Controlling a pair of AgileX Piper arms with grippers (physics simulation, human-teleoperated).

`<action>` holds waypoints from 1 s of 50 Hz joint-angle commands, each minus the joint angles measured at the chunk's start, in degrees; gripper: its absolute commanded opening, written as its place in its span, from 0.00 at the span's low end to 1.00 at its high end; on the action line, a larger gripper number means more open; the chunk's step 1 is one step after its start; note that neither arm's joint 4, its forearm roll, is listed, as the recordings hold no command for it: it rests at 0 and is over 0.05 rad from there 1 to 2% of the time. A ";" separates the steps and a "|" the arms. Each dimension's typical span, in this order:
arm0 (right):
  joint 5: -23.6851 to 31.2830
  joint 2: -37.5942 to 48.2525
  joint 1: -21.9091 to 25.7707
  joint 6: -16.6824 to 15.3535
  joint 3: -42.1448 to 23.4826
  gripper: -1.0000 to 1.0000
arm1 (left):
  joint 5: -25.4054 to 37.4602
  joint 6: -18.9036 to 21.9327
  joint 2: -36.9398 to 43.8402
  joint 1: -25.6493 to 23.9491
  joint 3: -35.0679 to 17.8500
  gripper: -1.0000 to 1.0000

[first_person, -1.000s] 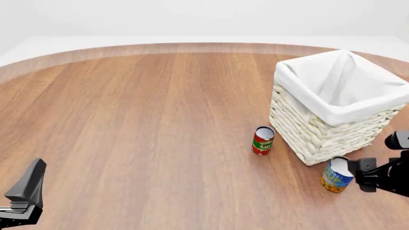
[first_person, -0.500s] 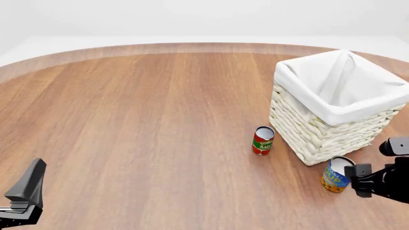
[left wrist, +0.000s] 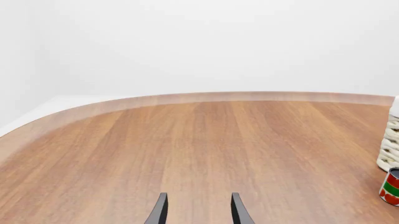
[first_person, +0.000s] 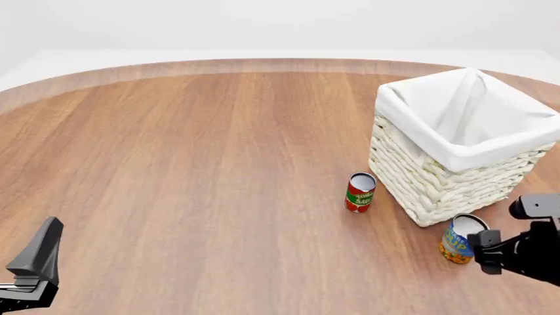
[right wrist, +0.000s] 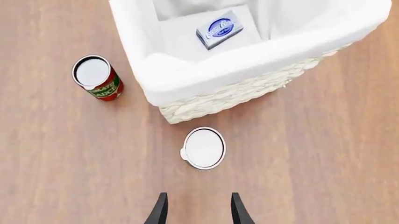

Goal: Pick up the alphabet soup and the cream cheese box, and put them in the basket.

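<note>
The alphabet soup (first_person: 460,239) stands upright on the table just in front of the basket (first_person: 455,167); from above its silvery-white lid (right wrist: 204,148) shows beside the wicker wall. The cream cheese box (right wrist: 219,29) lies flat on the cloth liner inside the basket (right wrist: 206,70). My right gripper (first_person: 490,252) hovers open just right of the can, and in its wrist view the gripper (right wrist: 198,212) has nothing between its fingers, the can lying beyond the fingertips. My left gripper (first_person: 39,246) stays open at the near left, far from everything; its wrist view shows the gripper (left wrist: 198,212) over bare wood.
A red and green tomato sauce can (first_person: 360,192) stands upright left of the basket, also seen as the tomato sauce can (right wrist: 96,77) from above and at the edge of the left wrist view (left wrist: 391,186). The round wooden table (first_person: 193,164) stretches wide to the left.
My right gripper has edged left, closer to the alphabet soup. The can stays where it was, and the left arm has not moved.
</note>
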 commanded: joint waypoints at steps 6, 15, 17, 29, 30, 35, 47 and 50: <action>-0.26 0.54 -0.13 -0.03 0.74 1.00 | 0.00 0.00 0.00 0.00 0.00 1.00; -1.69 1.76 -0.34 -0.53 1.60 1.00 | 0.00 0.00 0.00 0.00 0.00 1.00; -2.31 2.33 -0.46 -0.51 1.76 1.00 | 0.00 0.00 0.00 0.00 0.00 1.00; -7.10 5.88 -0.45 -0.84 4.00 1.00 | 0.00 0.00 0.00 0.00 0.00 1.00; -6.74 5.96 -0.50 -0.87 3.70 1.00 | 0.00 0.00 0.00 0.00 0.00 1.00; -7.25 6.43 -0.40 -0.89 4.09 1.00 | 0.00 0.00 0.00 0.00 0.00 1.00; -7.93 7.58 -0.25 -0.97 4.11 1.00 | 0.00 0.00 0.00 0.00 0.00 1.00; -8.37 8.13 -0.28 -1.06 4.12 1.00 | 0.00 0.00 0.00 0.00 0.00 1.00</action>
